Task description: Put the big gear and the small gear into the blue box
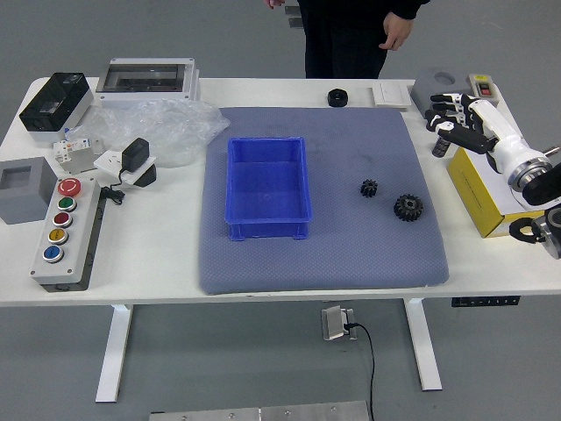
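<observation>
My right hand (462, 123) hovers over the table's right side, fingers spread and holding nothing, up and to the right of both gears. The big black gear (408, 208) lies flat on the right part of the grey-blue mat (333, 254). Up and left of it is the small black gear (369, 188), also on the mat and apart from it. The open blue box (266, 230) stands left of the gears, and no object shows inside. My left arm is out of view.
A yellow box (480, 197) stands beneath my right arm. A black roll (337, 97) sits at the mat's far edge. Plastic wrap (166, 130), devices and a button panel (68, 232) occupy the left side. Behind the table stands a person, hands hanging off it, touching nothing there.
</observation>
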Robot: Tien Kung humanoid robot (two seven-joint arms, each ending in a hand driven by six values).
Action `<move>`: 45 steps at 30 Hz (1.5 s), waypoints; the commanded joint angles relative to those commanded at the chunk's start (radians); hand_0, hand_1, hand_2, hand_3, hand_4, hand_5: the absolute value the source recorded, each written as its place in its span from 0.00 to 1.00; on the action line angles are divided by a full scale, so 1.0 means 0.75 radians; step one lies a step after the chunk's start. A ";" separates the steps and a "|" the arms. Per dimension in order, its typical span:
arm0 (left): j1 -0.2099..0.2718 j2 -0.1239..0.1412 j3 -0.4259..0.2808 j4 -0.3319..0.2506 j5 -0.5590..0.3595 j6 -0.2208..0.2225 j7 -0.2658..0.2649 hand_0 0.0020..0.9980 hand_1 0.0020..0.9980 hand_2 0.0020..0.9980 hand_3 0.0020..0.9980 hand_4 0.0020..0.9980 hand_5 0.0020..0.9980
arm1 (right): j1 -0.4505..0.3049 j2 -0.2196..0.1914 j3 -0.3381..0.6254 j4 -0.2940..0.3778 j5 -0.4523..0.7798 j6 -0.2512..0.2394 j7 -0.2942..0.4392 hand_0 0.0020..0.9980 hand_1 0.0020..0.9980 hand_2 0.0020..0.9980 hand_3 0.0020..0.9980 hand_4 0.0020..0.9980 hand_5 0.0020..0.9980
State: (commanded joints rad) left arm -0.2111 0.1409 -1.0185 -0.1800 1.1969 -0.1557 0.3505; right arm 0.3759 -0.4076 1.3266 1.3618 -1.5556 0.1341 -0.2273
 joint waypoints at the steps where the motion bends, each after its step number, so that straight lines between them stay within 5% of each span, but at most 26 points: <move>1: 0.000 0.000 0.000 0.000 0.000 0.000 0.000 0.83 0.80 0.79 0.80 0.68 0.38 | 0.001 -0.001 -0.004 0.003 -0.016 0.005 -0.004 0.78 0.74 0.84 0.86 0.62 0.26; 5: -0.001 -0.001 -0.002 0.000 0.003 -0.001 -0.001 0.83 0.80 0.79 0.80 0.68 0.38 | 0.009 -0.004 -0.046 0.027 -0.178 0.054 -0.043 0.78 0.74 0.84 0.86 0.62 0.26; 6: -0.002 -0.001 -0.004 0.000 0.004 -0.002 -0.002 0.83 0.80 0.79 0.79 0.68 0.38 | 0.012 -0.004 -0.061 0.034 -0.232 0.069 -0.055 0.75 0.72 0.83 0.89 0.64 0.14; 23: -0.003 0.001 0.000 0.000 0.011 -0.004 -0.002 0.83 0.79 0.79 0.79 0.68 0.38 | 0.036 -0.016 -0.269 0.126 -0.946 0.276 -0.158 0.78 0.76 0.92 0.96 0.68 0.13; 36: -0.006 0.002 0.001 0.000 0.017 -0.007 0.000 0.83 0.79 0.79 0.78 0.68 0.38 | 0.057 -0.004 -0.368 0.096 -0.951 0.382 -0.184 0.84 0.82 0.96 0.93 0.72 0.14; 45: -0.005 0.001 0.000 0.000 0.020 -0.007 0.001 0.83 0.79 0.79 0.78 0.68 0.38 | 0.071 0.015 -0.370 0.054 -0.951 0.389 -0.179 0.85 0.82 0.94 0.90 0.74 0.16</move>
State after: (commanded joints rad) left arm -0.2145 0.1415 -1.0189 -0.1800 1.2116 -0.1610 0.3512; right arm 0.4291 -0.3967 1.0492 1.4023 -2.2689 0.4258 -0.3619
